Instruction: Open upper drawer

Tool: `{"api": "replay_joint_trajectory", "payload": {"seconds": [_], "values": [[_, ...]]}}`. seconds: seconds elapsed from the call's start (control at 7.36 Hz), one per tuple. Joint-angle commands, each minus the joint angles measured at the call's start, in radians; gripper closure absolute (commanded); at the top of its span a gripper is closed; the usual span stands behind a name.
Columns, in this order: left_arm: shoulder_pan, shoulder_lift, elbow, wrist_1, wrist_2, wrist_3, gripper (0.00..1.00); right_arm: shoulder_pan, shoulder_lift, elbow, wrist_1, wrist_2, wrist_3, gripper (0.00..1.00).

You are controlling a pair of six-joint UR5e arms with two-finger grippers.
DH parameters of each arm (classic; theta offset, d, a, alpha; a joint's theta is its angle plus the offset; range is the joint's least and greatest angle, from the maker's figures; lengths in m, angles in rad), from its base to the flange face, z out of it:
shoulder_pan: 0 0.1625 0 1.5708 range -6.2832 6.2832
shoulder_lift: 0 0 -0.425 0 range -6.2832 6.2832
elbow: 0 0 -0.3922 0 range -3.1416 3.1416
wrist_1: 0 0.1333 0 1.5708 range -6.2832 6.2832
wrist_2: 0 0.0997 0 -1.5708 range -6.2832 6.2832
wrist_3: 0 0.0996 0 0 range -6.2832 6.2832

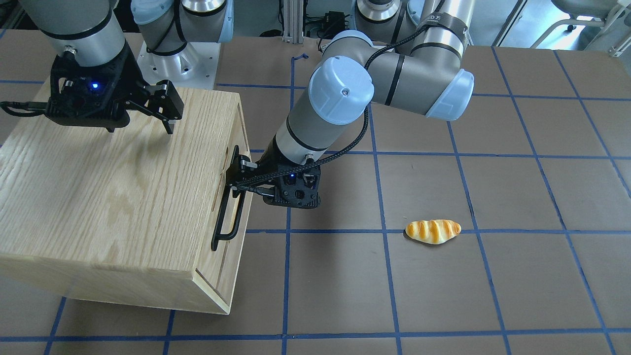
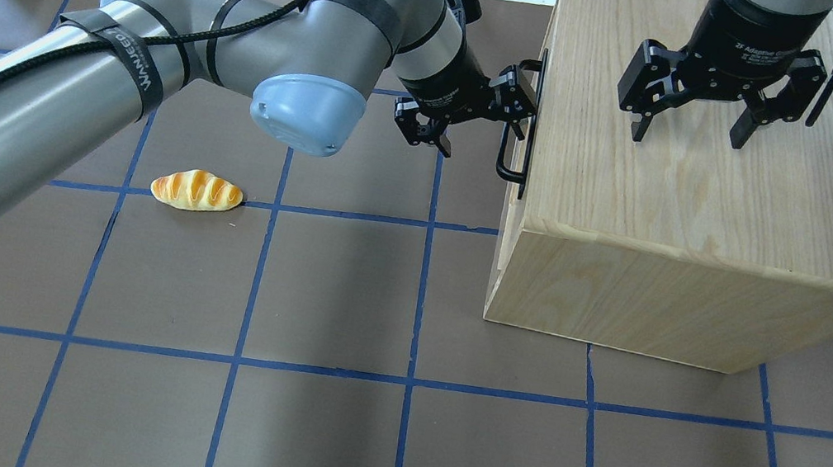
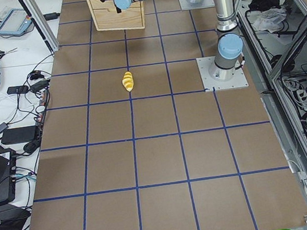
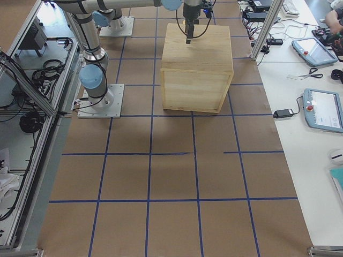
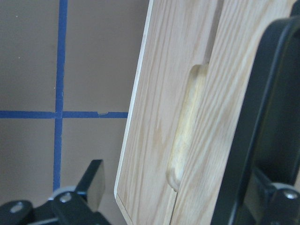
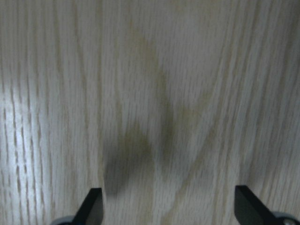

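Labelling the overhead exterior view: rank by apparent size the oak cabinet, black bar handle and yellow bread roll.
1. Large light-oak wooden cabinet.
2. Long black metal bar handle and striped yellow bread roll: unranked; the handle looks longer but thinner, and sits nearer the camera.

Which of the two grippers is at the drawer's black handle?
The left gripper, open right at the black bar handle. The right gripper hangs open over the top of the cabinet, away from the handle.

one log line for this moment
left gripper: open at handle | upper drawer: shut | right gripper: open over cabinet top
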Motion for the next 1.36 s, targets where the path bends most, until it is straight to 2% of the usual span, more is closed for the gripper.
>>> {"api": "replay_joint_trajectory", "payload": {"seconds": [0.0,0.54,0.68,1.22], "values": [[0.025,0.006,-0.001,-0.013,0.003,0.046,0.0,0.001,0.0,0.0,0.0,0.0,0.001,0.0],[0.036,0.009,-0.002,-0.038,0.008,0.145,0.0,0.001,0.0,0.001,0.0,0.0,0.001,0.0],[0.048,0.015,-0.002,-0.058,0.035,0.196,0.0,0.001,0.0,0.0,0.0,0.0,0.001,0.0],[0.117,0.032,-0.007,-0.105,0.04,0.282,0.0,-0.001,0.0,0.001,0.0,0.0,0.001,0.0]]}}
